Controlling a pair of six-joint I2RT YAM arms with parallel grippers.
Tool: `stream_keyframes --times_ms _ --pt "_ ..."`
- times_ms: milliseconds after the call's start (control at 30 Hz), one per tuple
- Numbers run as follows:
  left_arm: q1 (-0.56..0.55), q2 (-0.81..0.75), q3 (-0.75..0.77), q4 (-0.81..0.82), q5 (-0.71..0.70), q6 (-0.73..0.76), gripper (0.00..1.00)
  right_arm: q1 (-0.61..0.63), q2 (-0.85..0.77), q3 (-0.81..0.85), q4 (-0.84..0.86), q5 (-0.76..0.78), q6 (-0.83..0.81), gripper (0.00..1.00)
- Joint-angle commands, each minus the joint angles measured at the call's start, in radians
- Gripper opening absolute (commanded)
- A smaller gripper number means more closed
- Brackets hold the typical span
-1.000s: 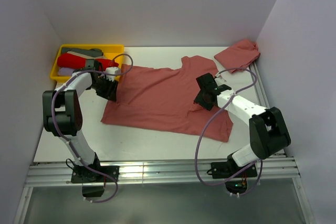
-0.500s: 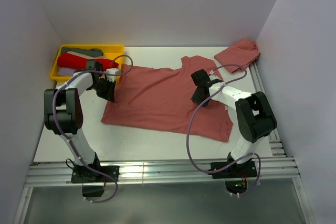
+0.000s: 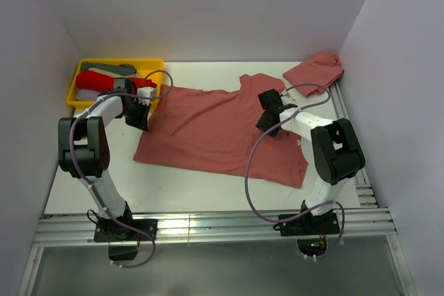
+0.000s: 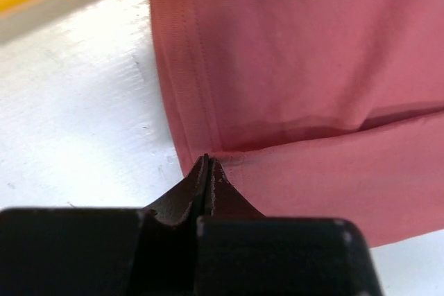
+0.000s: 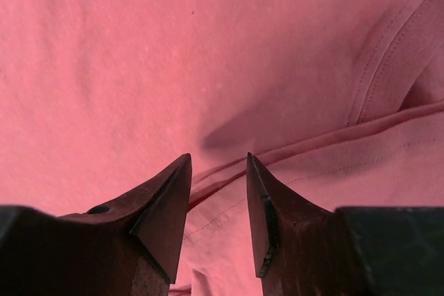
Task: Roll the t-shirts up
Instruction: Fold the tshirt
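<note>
From the top view, the spread t-shirt (image 3: 222, 129) lies flat just right of the yellow tray (image 3: 78, 77). A second t-shirt (image 3: 316, 71) sits bunched well to the tray's right. My left gripper (image 3: 139, 117) is at the shirt edge nearest the tray, and my right gripper (image 3: 267, 124) is over the side away from it. I judge that covers both ends of one roll line.

Left wrist: the jaws are pressed together and seem to pinch the hem, which puckers at the tips just below the tray.

Right wrist: the jaws stand partly apart and hold nothing. They straddle a raised fold (image 5: 291, 147), opening around it.
</note>
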Motion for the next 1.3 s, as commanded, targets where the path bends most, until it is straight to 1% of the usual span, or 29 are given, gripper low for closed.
stream_keyframes --times_ms 0,33,100,133,167,233,267,333,367,400,467,533,567,600,733,800,900,1000,1067,1167,1267 --pt "-0.003 -0.044 -0.006 0.046 -0.048 -0.027 0.0 -0.013 -0.017 -0.012 0.05 0.006 -0.021 0.45" --pt "-0.004 -0.042 -0.008 0.053 -0.069 -0.03 0.0 -0.016 -0.023 -0.012 0.05 0.006 -0.02 0.46" --pt "-0.003 -0.038 -0.012 0.053 -0.074 -0.036 0.07 -0.021 -0.035 0.0 0.042 0.006 -0.026 0.48" --pt "-0.003 -0.036 -0.012 0.053 -0.074 -0.033 0.08 -0.021 -0.042 0.0 0.038 0.006 -0.026 0.48" --pt "-0.003 -0.036 -0.015 0.053 -0.074 -0.036 0.14 -0.019 -0.049 0.009 0.03 0.012 -0.027 0.49" --pt "-0.004 -0.041 -0.02 0.055 -0.066 -0.036 0.21 -0.021 -0.086 0.019 0.003 0.021 -0.034 0.52" --pt "-0.003 -0.042 -0.02 0.058 -0.065 -0.04 0.28 -0.019 -0.101 0.028 -0.007 0.034 -0.035 0.53" --pt "-0.004 -0.056 -0.018 0.059 -0.06 -0.04 0.35 -0.021 -0.144 0.04 -0.051 0.047 -0.037 0.57" --pt "-0.003 -0.065 -0.014 0.058 -0.052 -0.038 0.42 -0.024 -0.157 0.054 -0.07 0.061 -0.037 0.58" --pt "-0.003 -0.07 -0.009 0.056 -0.049 -0.04 0.44 -0.025 -0.184 0.059 -0.109 0.066 -0.037 0.59" --pt "-0.004 -0.082 0.011 0.053 -0.042 -0.041 0.49 -0.031 -0.218 0.05 -0.136 0.07 -0.026 0.6" --pt "0.002 -0.099 0.031 0.047 -0.02 -0.041 0.51 -0.036 -0.29 0.017 -0.143 0.06 -0.006 0.61" --pt "0.008 -0.102 0.04 0.043 -0.017 -0.041 0.51 -0.041 -0.317 -0.024 -0.139 0.052 -0.001 0.61" --pt "0.011 -0.093 0.055 0.023 -0.01 -0.038 0.51 -0.051 -0.368 -0.044 -0.134 0.04 0.003 0.61" --pt "0.014 -0.065 0.126 -0.028 0.021 -0.027 0.49 -0.071 -0.476 -0.138 -0.146 0.04 0.032 0.61" --pt "0.014 -0.061 0.133 -0.051 0.032 -0.02 0.47 -0.077 -0.528 -0.19 -0.171 0.034 0.042 0.61" --pt "0.022 -0.1 0.091 -0.059 0.058 -0.001 0.49 -0.094 -0.59 -0.257 -0.215 0.037 0.065 0.61" --pt "0.023 -0.152 0.032 -0.06 0.072 0.025 0.53 -0.131 -0.664 -0.328 -0.226 0.003 0.072 0.62" --pt "0.028 -0.182 0.005 -0.071 0.083 0.046 0.58 -0.182 -0.706 -0.381 -0.219 -0.026 0.072 0.63" --pt "0.031 -0.205 -0.009 -0.088 0.096 0.066 0.6 -0.257 -0.769 -0.421 -0.209 -0.072 0.058 0.65" --pt "0.034 -0.234 -0.026 -0.112 0.093 0.086 0.61 -0.312 -0.775 -0.418 -0.228 -0.098 0.039 0.66"
